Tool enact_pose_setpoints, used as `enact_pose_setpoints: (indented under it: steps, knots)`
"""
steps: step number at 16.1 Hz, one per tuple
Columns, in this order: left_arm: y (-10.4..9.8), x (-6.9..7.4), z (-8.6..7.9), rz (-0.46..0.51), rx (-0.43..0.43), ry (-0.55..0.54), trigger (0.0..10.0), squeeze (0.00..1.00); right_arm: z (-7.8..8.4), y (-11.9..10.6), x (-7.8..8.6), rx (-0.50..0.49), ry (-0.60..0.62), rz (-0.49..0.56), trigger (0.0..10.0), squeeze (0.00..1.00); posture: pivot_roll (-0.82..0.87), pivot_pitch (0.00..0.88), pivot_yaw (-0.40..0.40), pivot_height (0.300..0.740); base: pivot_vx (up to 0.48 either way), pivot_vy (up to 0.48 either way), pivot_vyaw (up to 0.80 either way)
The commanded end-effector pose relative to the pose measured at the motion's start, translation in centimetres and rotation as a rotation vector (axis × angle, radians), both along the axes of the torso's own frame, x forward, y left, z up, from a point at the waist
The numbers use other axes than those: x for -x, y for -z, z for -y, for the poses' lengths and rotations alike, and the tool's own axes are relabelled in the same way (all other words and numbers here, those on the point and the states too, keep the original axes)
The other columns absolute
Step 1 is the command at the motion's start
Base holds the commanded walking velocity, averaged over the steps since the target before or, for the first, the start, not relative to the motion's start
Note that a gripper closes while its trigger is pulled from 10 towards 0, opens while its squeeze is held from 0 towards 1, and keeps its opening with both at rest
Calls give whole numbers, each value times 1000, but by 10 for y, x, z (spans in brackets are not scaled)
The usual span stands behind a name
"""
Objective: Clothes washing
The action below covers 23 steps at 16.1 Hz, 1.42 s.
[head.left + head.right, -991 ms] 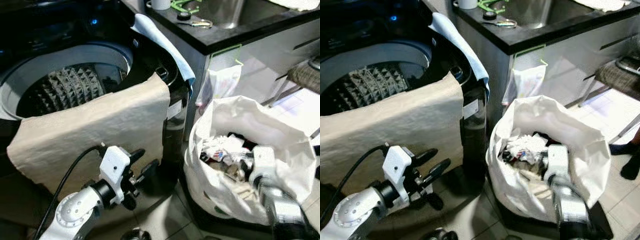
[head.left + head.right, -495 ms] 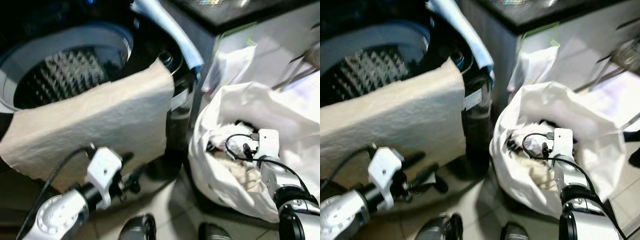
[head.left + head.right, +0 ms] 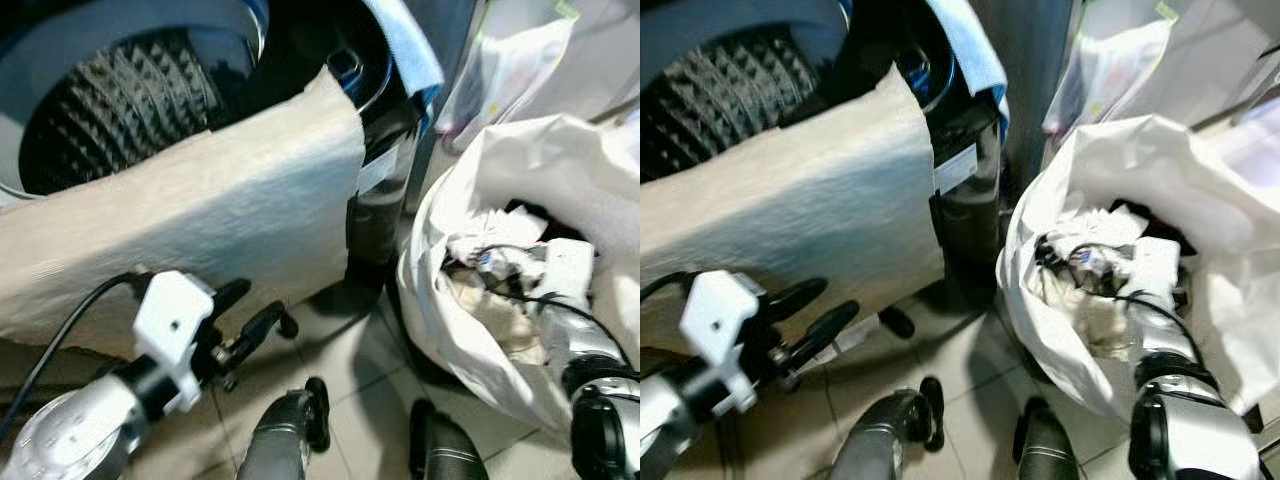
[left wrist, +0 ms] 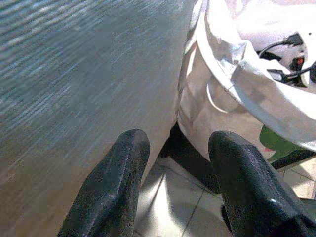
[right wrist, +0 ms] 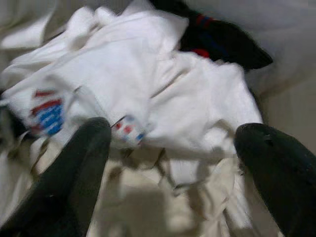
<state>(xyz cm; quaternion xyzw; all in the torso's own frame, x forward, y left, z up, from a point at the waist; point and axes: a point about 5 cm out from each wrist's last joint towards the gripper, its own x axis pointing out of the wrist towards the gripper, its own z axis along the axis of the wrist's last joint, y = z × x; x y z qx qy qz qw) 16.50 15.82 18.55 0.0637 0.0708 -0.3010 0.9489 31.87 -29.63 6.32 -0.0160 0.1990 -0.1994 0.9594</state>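
A white laundry bag (image 3: 500, 160) stands on the floor right of the top-loading washer, whose drum (image 3: 120, 100) is open. My right arm reaches down into the bag. In the right wrist view, the right gripper (image 5: 173, 136) is open wide just above a white garment (image 5: 148, 84) with red and blue marks. A black sock (image 5: 222, 42) lies beyond it. A beige towel (image 3: 200, 220) hangs over the washer's front. My left gripper (image 3: 265, 308) is open and empty, low in front of that towel; in the left wrist view its fingers (image 4: 118, 187) frame the gap between towel and bag.
A light blue cloth (image 3: 405, 40) drapes over the washer's right rim. A plastic bag (image 3: 510, 70) hangs from the counter behind the laundry bag. My two legs (image 3: 290, 440) stand on the tiled floor between washer and bag.
The whole view has tipped downward and closer, so my legs now show. The right arm stays inside the bag, a little deeper among the clothes. The left gripper remains open by the towel.
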Motion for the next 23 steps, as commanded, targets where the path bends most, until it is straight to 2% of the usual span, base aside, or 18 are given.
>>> enact_pose_setpoints:
  steps: [1,4,6,7,8,9,12,14,18,19,21,23]
  knots:
    - [-2,6,-2,-19,-8,-10,10000,0,3,4,5,-8,37,-4,10000,1000,356,415,163,740,0,0,0]
    - [-12,14,-12,-14,-35,-78,10000,0,20,-15,1,-74,140,147,10000,1000,403,431,170,740,0,0,0]
    - [-13,15,-16,-20,-51,-94,10000,0,17,-14,-1,-98,134,136,10000,1000,403,430,173,740,0,0,0]
    - [-14,15,-15,-21,-43,-95,10000,0,1,-10,-6,-95,15,112,10000,1000,402,430,170,740,0,0,0]
    - [-14,15,-15,-24,-43,-96,10000,0,-6,-8,-8,-90,-32,100,10000,839,401,429,170,740,0,0,0]
    - [-14,15,-17,-31,-47,-100,10000,0,-21,-3,-11,-101,-118,89,10000,0,399,426,169,740,0,0,0]
    - [-16,16,-22,-40,-50,-113,10000,0,-49,13,-8,-70,-279,34,10000,0,398,421,165,740,0,0,0]
    - [-16,16,-23,-42,-47,-115,10000,0,-50,19,-4,-63,-260,10,10000,0,401,418,168,740,0,0,0]
    - [-17,16,-23,-47,-42,-111,10000,0,-34,20,1,-82,-117,6,10000,0,399,417,170,740,0,0,0]
    - [-17,15,-23,-51,-37,-107,10000,0,-23,20,5,-108,-32,12,10000,0,396,417,171,740,0,0,0]
    - [-17,15,-22,-54,-32,-104,10000,0,-15,20,8,-123,30,13,10000,0,395,415,171,740,0,0,0]
    - [-16,13,-22,-56,-25,-101,10000,0,-5,13,9,-117,85,79,10000,0,386,404,167,740,0,0,0]
